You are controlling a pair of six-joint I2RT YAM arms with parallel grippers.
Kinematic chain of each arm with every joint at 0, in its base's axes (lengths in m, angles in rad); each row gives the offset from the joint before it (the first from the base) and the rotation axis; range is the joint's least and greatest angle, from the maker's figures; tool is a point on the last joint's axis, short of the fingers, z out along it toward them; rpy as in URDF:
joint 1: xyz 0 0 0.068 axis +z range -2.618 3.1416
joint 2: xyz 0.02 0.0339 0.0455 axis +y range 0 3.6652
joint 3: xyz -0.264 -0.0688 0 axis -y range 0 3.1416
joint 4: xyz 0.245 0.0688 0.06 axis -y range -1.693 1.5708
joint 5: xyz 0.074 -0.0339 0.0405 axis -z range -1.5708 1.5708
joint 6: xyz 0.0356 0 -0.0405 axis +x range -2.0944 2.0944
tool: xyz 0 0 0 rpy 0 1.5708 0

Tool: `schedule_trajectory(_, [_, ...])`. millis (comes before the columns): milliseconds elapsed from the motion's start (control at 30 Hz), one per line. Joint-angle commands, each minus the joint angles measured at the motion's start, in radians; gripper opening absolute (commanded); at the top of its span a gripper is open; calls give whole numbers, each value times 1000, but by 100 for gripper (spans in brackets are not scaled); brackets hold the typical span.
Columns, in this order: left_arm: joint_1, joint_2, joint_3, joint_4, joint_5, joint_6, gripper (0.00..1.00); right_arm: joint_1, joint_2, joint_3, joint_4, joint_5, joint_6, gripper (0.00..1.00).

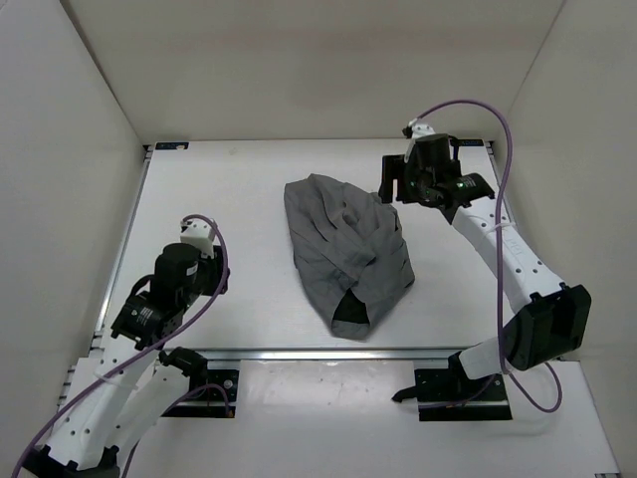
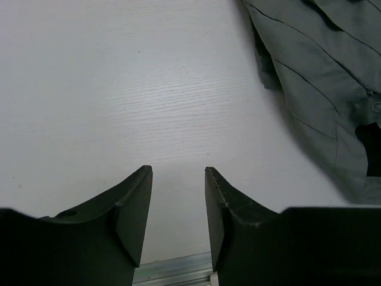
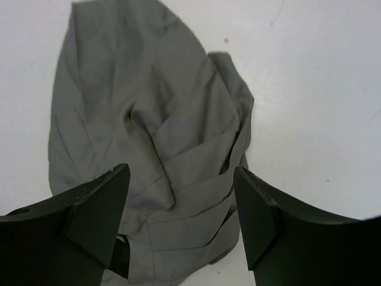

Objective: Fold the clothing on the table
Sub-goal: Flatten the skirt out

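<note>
Loosely bunched, the clothing lies just beside the right pincer (jaws wide apart).

The clothing lies on the table, right end effector by its far-right edge, left end effector well left.

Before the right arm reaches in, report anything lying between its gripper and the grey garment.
Nothing visible. The right gripper stands open beside the clothing; its wrist view shows only fabric and bare table ahead.
</note>
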Motion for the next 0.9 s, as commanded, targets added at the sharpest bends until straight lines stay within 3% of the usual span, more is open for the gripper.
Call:
schedule_trajectory(0, [-25,-18,-18,27,10,-5,52,-25,-30,-95,87,-63,57,68])
schedule_trajectory(33, [-19,-26,-21,34,16,7,54,-40,-40,-112,90,-83,59,68])
schedule_trajectory(67, [-19,-37,-31,43,17,3,63,-50,-31,-118,84,-89,60,69])
schedule_trajectory(100, [-13,-54,-31,44,19,4,65,-48,-43,-117,77,-91,57,69])
schedule_trajectory(133, [-11,-58,-28,48,23,6,61,-44,-45,-129,74,-93,56,69])
schedule_trajectory(200, [-10,-86,-28,67,74,27,27,-40,-59,-134,74,-92,62,70])
schedule_trajectory(267, [19,-51,-22,85,181,-13,13,-30,-70,-146,79,-94,60,69])
schedule_trajectory(300, [64,-1,-14,93,301,-35,9,-28,-79,-147,70,-91,62,69])
schedule_trajectory(333, [100,30,-14,117,375,-51,11,-28,-83,-153,62,-86,65,70])
schedule_trajectory(367, [104,85,-29,175,522,-111,23,-27,-96,-164,67,-86,65,70])
schedule_trajectory(400, [86,124,-43,264,572,-171,44,-37,-109,-181,68,-88,69,70])
schedule_trajectory(467, [-108,147,-71,409,489,-289,47,-48,-142,-215,74,-109,71,70])
schedule_trajectory(500, [-146,173,-74,471,405,-339,58,-54,-155,-241,80,-108,75,70])
schedule_trajectory(533, [-183,254,-46,516,427,-404,66,-63,-189,-280,87,-119,83,70])
schedule_trajectory(633, [-177,392,-8,565,520,-459,66,-80,-226,-319,96,-137,85,70])
schedule_trajectory(733, [-224,498,20,583,450,-541,66,-112,-258,-344,102,-158,89,70])
schedule_trajectory(867, [-243,650,27,688,490,-670,71,-139,-312,-373,137,-206,95,69])
